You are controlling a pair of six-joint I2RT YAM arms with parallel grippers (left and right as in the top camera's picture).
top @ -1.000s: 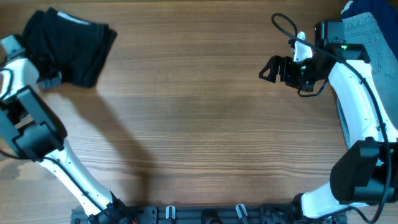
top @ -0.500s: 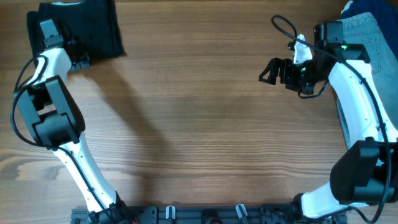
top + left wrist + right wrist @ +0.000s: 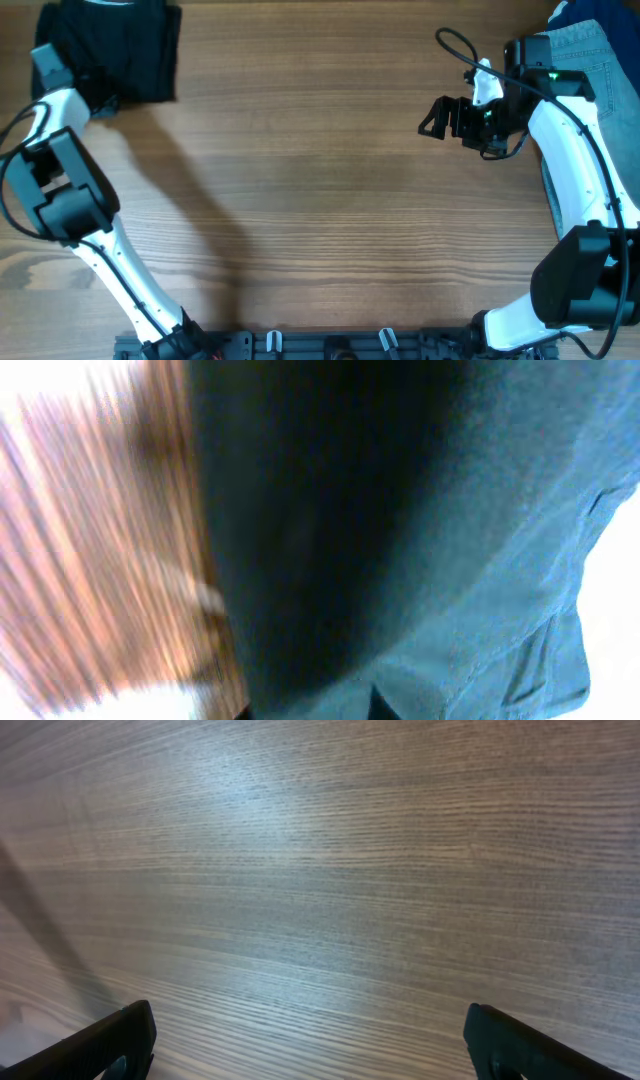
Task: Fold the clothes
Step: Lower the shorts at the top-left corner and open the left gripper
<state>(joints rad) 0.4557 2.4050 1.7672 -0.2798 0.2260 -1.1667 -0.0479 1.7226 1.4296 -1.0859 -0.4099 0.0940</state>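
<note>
Left gripper (image 3: 98, 100) is sitting at the edge of the black shorts (image 3: 115, 50) in the table's (image 3: 320, 220) far-left corner, and I cannot tell its grip; right gripper (image 3: 432, 115) is hanging spread wide over bare wood, denim shorts (image 3: 590, 45) lying behind its arm

The table (image 3: 320, 200) shows bare wood across its middle and along the near edge, open to either side. Black shorts (image 3: 120, 50) fill the far left corner and denim shorts (image 3: 590, 45) the far right corner. The left arm (image 3: 60, 190) stands along the left edge, the right arm (image 3: 570, 160) along the right edge.
</note>
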